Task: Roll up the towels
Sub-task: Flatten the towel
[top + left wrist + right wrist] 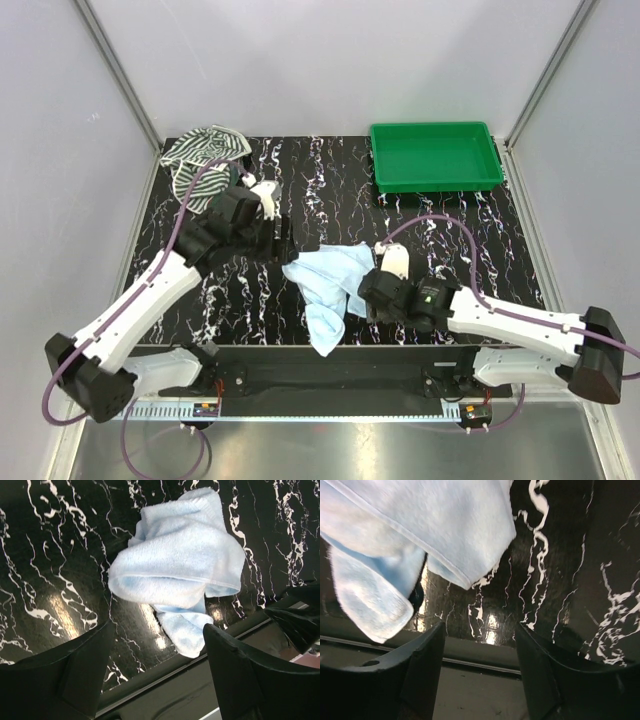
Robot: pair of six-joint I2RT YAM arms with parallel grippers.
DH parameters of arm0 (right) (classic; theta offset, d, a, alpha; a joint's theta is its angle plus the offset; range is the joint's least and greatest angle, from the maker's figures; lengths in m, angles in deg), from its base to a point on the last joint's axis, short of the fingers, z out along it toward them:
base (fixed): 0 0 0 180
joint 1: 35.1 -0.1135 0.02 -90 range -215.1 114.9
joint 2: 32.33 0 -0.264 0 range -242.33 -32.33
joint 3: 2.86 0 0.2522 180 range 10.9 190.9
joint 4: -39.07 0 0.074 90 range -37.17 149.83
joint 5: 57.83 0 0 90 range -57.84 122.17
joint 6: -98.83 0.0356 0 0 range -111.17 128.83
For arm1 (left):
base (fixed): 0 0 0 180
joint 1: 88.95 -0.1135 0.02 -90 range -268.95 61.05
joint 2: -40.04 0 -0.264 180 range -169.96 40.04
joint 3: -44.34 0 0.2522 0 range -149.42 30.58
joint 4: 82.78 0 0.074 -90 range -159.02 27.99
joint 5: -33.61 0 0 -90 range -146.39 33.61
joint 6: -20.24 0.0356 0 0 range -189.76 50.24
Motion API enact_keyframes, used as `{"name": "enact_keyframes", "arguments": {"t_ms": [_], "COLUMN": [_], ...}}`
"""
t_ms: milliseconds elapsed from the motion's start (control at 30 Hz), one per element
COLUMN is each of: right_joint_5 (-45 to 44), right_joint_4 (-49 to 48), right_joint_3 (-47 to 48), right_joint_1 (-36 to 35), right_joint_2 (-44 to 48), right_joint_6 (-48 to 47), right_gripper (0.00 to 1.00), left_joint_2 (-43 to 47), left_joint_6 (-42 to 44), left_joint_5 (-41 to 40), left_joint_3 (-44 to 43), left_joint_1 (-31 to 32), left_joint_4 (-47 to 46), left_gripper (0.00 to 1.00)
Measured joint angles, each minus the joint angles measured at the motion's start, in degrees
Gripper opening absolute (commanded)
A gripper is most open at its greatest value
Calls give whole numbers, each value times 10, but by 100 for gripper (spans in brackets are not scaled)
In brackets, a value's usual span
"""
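Smooth black fingers of the right gripper (480,632) stand apart and empty, just right of the fluffy pale blue towel (325,285). It lies crumpled at the glossy marbled table's (330,180) front edge, one end reaching over. The left gripper (157,629) gapes empty beside it. The striped towel (205,150) lies bunched at the far-left corner, crossed by a cable.

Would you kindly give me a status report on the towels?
Left gripper open, empty. Right gripper open, empty. Pale blue cloth towel crumpled between them, unrolled; green-and-white striped cloth towel bunched far left. Nothing blocking.
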Motion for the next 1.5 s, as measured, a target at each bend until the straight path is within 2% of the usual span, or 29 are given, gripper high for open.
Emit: {"name": "enact_keyframes", "arguments": {"t_ms": [167,367,500,667,800,900,967,1100,1167,1267,1500], "right_joint_5": [25,24,20,18,14,12,8,3,2,-2,-19], "right_joint_4": [-40,-104,-120,-129,-145,-152,-153,-156,-157,-157,-142], "right_joint_3": [-33,-31,-9,-9,-15,-22,-24,-30,-37,-46,-49], "right_joint_1": [0,-1,0,10,26,37,42,43,43,43,45], "right_joint_2": [-50,-115,-197,-227,-224,-219,-219,-218,-215,-211,-190], "right_joint_6": [42,65,77,93,96,94,92,92,94,98,111], "right_gripper": [62,61,54,53,52,42,35,26,19,0,0], "left_joint_2": [26,30,58,94,113,113,112,108,99,72,-52], "left_joint_6": [-4,-4,-12,-30,-54,-75,-90,-113,-120,-126,-141], "left_joint_5": [-7,-7,-7,-17,-44,-61,-69,-79,-86,-103,-151], "left_joint_3": [44,72,98,112,117,134,156,202,213,214,180], "left_joint_1": [1,1,2,27,89,143,172,214,238,277,373], "left_joint_4": [11,19,20,26,24,22,11,-14,-25,-43,-74], "left_gripper": [78,79,79,79,77,75,70,70,72,75,77]}}
